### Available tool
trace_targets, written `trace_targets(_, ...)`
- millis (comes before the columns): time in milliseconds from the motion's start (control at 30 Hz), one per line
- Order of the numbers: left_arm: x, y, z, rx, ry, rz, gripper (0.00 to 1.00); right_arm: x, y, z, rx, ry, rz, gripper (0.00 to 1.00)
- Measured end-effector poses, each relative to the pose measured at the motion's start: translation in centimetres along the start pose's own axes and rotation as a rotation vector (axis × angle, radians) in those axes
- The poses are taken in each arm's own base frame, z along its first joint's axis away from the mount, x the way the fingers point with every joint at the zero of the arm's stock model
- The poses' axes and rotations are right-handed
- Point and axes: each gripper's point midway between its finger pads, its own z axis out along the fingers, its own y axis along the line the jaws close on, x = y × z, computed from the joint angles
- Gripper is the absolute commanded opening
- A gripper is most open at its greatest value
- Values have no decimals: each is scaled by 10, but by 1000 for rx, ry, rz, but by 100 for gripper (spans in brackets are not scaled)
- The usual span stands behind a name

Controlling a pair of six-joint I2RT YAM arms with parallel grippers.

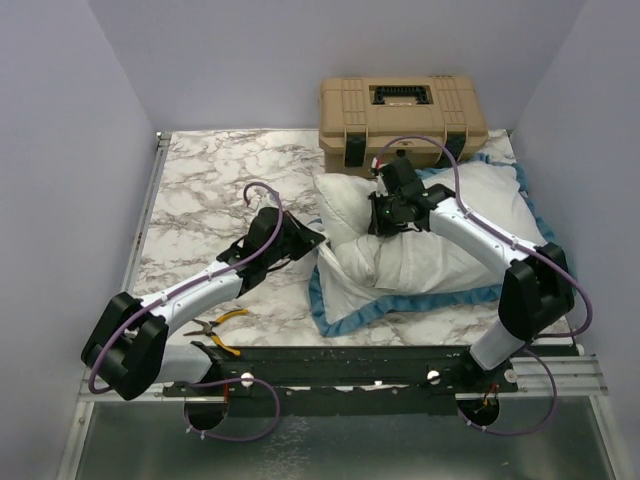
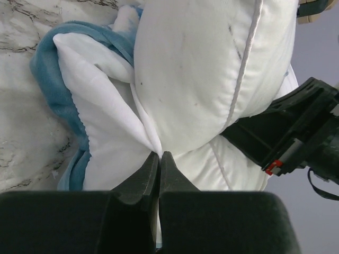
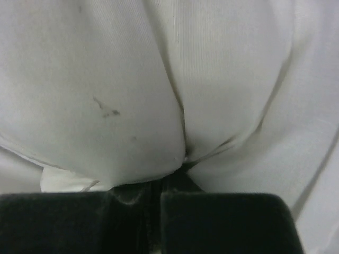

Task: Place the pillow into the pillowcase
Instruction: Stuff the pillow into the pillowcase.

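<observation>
The white, plump pillow point(image 1: 347, 203) lies on the right half of the table, on the pillowcase point(image 1: 400, 305), whose blue frilled edge rings it. My left gripper point(image 1: 318, 240) is at their left end. In the left wrist view it point(image 2: 160, 154) is shut on a fold of thin white fabric of the pillowcase point(image 2: 100, 121), just under the bulging pillow point(image 2: 201, 69). My right gripper point(image 1: 385, 215) is pressed onto the top of the pillow. In the right wrist view its tips point(image 3: 183, 161) are shut, pinching a pleat of the speckled pillow point(image 3: 106, 79).
A tan toolbox point(image 1: 402, 118) stands at the back, touching the pillowcase's far edge. Yellow-handled pliers point(image 1: 222, 325) lie near the front left by my left arm. The marble tabletop point(image 1: 220, 190) shows on the left. Grey walls close in three sides.
</observation>
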Motion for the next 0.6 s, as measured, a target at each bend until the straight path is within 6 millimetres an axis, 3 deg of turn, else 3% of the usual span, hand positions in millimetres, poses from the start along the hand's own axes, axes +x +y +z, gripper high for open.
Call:
trace_targets(200, 10, 12, -1, -5, 21, -45, 0, 28, 12, 24, 25, 67, -74, 0)
trace_targets(267, 9, 9, -3, 13, 20, -63, 0, 37, 20, 33, 17, 95, -98, 7)
trace_targets(333, 0, -7, -9, 71, -8, -75, 0, 45, 28, 39, -3, 119, -110, 38)
trace_targets(400, -9, -26, -18, 139, -38, -80, 0, 48, 33, 40, -35, 137, -107, 59)
trace_targets(500, -17, -41, -26, 192, -65, -81, 0, 44, 43, 31, -73, 148, -88, 81)
trace_targets(567, -17, -39, -26, 191, -64, -81, 0, 36, 48, 20, -84, 141, -82, 87)
trace_targets(600, -15, -36, -26, 183, -61, -81, 0, 31, 50, 12, -86, 134, -82, 98)
